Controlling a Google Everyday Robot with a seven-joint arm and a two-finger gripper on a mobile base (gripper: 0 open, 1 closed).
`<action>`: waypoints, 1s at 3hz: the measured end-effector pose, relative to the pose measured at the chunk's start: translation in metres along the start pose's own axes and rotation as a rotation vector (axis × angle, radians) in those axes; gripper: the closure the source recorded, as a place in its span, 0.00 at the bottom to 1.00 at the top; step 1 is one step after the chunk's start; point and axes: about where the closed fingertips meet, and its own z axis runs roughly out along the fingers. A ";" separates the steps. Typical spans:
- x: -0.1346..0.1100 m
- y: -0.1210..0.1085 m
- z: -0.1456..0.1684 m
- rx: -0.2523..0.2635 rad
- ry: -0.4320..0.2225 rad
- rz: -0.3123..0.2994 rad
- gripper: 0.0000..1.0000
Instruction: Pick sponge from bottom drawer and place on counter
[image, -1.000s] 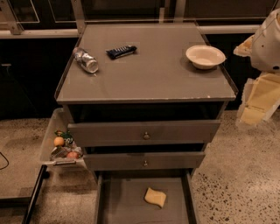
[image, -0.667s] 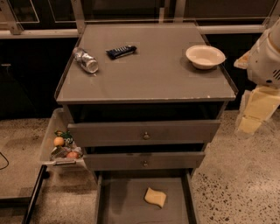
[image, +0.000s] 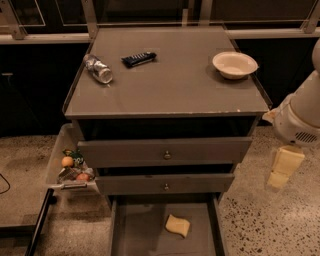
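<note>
The pale yellow sponge (image: 178, 225) lies flat on the floor of the open bottom drawer (image: 135, 230), right of its middle. The grey counter (image: 170, 80) tops the cabinet, with a chipped front rim. My gripper (image: 282, 169) hangs off the white arm (image: 300, 117) to the right of the cabinet, beside the two upper drawers. It is above and well right of the sponge, touching nothing.
On the counter are a white bowl (image: 234, 64) at back right, a black remote-like bar (image: 138, 59) and a lying plastic bottle (image: 98, 68). A side tray (image: 57, 150) with snacks hangs left of the cabinet. The two upper drawers (image: 165, 152) stand slightly open.
My arm and gripper have moved down and a little left along the cabinet's right side. The sponge and the counter objects have not moved.
</note>
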 end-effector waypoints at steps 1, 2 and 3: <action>0.003 0.012 0.052 -0.015 -0.028 -0.057 0.00; 0.002 0.021 0.104 -0.048 -0.043 -0.078 0.00; 0.002 0.021 0.104 -0.048 -0.043 -0.078 0.00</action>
